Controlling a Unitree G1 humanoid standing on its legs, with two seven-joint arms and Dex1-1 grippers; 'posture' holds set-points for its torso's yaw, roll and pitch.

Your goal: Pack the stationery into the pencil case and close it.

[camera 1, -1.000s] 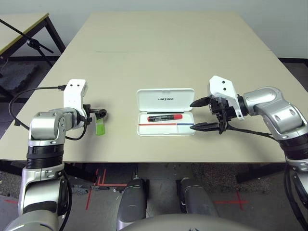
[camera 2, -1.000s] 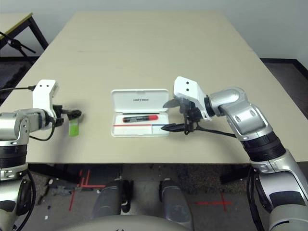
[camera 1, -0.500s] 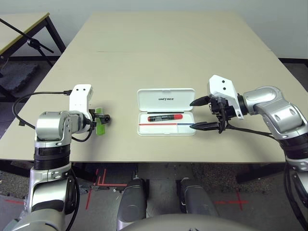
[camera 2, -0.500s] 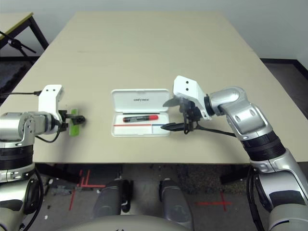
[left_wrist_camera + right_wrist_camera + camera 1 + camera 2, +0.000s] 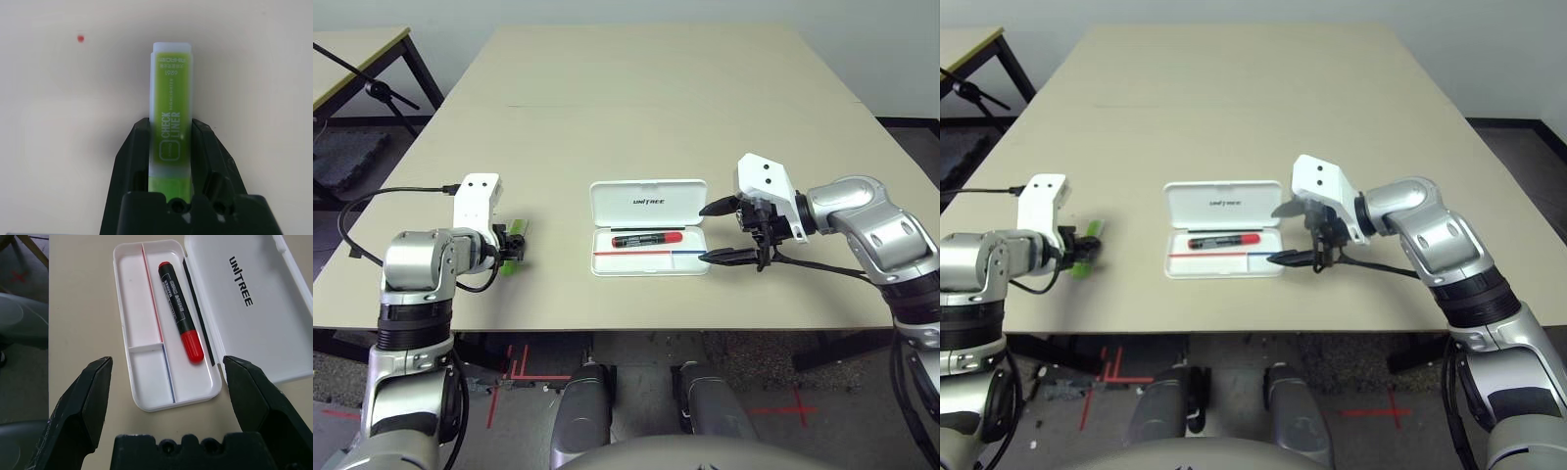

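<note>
Beige table [image 5: 636, 88]: open white pencil case [image 5: 649, 240], green highlighter [image 5: 513, 245] on it.

Light is bright and even, seemingly from above. Shadows on the counter [image 5: 636, 108] are soft and short. The white pencil case [image 5: 648, 241] gives no strong glare. The green stick [image 5: 1085, 251] looks sharp up close.

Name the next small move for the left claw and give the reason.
Probably lift: the left claw has its fingers on both sides of the green highlighter, which seems still on the table, while the open pencil case holds just the red marker.
</note>
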